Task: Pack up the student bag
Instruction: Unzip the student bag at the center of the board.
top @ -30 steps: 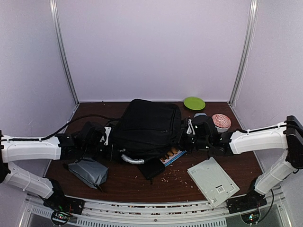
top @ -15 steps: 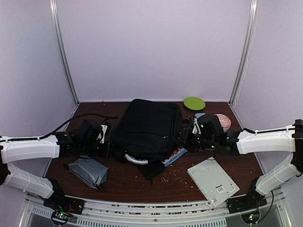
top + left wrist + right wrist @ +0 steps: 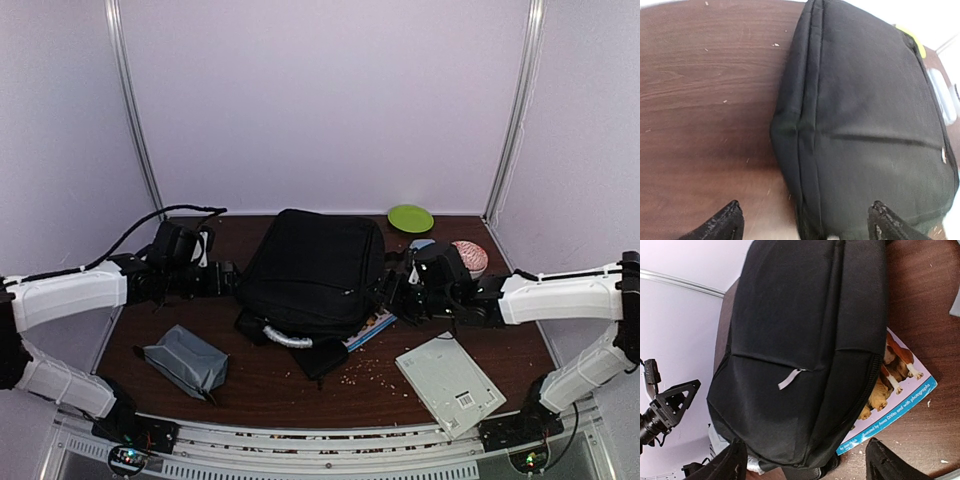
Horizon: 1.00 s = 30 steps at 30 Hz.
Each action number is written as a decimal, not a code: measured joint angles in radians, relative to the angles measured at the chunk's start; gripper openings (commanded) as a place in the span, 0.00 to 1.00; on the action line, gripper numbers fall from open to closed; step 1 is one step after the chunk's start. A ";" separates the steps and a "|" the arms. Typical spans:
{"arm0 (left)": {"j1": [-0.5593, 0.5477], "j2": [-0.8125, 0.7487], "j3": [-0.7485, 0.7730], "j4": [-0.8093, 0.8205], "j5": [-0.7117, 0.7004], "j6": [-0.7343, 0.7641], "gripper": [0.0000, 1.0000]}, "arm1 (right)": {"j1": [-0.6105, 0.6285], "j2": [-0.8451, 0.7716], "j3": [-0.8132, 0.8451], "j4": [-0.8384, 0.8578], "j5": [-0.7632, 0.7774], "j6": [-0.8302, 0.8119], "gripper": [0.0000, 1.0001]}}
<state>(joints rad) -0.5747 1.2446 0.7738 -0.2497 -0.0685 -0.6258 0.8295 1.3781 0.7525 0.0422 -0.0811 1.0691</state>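
Desk [image 3: 260,385], dark brown wood, contents listed near to far.

Near right: white flat rectangular item [image 3: 450,385] with a barcode label, lying askew; near left: grey zip pouch [image 3: 185,362], crumpled, well apart from the bag; near centre: small flat black case [image 3: 322,355], just beside the bag's near edge; pale crumbs [image 3: 365,375] scattered between the case and the white item.

Centre: student bag [image 3: 315,270], large, black, soft fabric, lying flat on the desk with its grey-white handle [image 3: 280,338] curling out at the near edge; picture book [image 3: 895,390] with dogs on the cover, partly tucked under the bag's near right corner.

Left pincer [image 3: 224,279]: just beside the bag's left edge, fingertips [image 3: 732,220] spread wide apart, nothing gripped; right pincer [image 3: 395,290]: just beside the bag's right edge, fingertips [image 3: 880,460] likewise wide apart, nothing gripped.

Far right: pink-patterned bowl [image 3: 468,257], behind the right arm; farther back: green plate [image 3: 410,217], near the rear wall.
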 measured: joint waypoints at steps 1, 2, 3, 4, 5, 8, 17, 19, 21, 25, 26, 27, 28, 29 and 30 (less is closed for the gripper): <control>0.025 0.041 0.018 0.021 0.027 -0.008 0.90 | -0.006 0.020 0.003 0.001 -0.002 0.008 0.82; 0.042 0.080 0.030 0.041 0.050 -0.014 0.90 | -0.013 0.047 0.011 0.002 -0.002 0.013 0.81; 0.060 0.119 0.042 0.064 0.080 -0.023 0.89 | -0.022 0.078 0.021 0.006 -0.008 0.018 0.81; 0.075 0.159 0.051 0.085 0.108 -0.032 0.87 | -0.027 0.105 0.031 0.007 -0.013 0.021 0.81; 0.087 0.204 0.062 0.105 0.137 -0.041 0.84 | -0.034 0.132 0.045 0.008 -0.019 0.027 0.80; 0.102 0.321 0.108 0.129 0.192 -0.061 0.68 | -0.051 0.215 0.105 0.014 -0.043 0.029 0.72; 0.117 0.399 0.081 0.278 0.273 -0.124 0.00 | -0.071 0.356 0.316 -0.108 -0.127 -0.086 0.17; 0.122 0.382 0.060 0.309 0.271 -0.121 0.00 | -0.072 0.373 0.381 -0.167 -0.130 -0.121 0.07; 0.124 0.336 0.019 0.333 0.266 -0.127 0.00 | -0.075 0.380 0.439 -0.219 -0.128 -0.168 0.01; 0.120 0.147 -0.088 0.342 0.225 -0.157 0.00 | -0.076 0.402 0.600 -0.330 -0.144 -0.248 0.00; 0.116 0.099 -0.106 0.336 0.206 -0.164 0.00 | -0.077 0.410 0.638 -0.345 -0.149 -0.263 0.00; 0.108 0.043 -0.123 0.323 0.180 -0.174 0.00 | -0.077 0.424 0.692 -0.369 -0.155 -0.282 0.00; 0.098 0.001 -0.135 0.318 0.153 -0.184 0.00 | -0.077 0.437 0.730 -0.385 -0.159 -0.295 0.00; 0.084 -0.041 -0.147 0.313 0.119 -0.196 0.00 | -0.079 0.457 0.785 -0.407 -0.164 -0.310 0.00; 0.066 -0.079 -0.159 0.309 0.077 -0.209 0.00 | -0.080 0.478 0.833 -0.420 -0.169 -0.323 0.00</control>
<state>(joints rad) -0.5083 1.1652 0.6147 0.0589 0.0082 -0.8352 0.7498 1.8561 1.5852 -0.3782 -0.2504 0.7464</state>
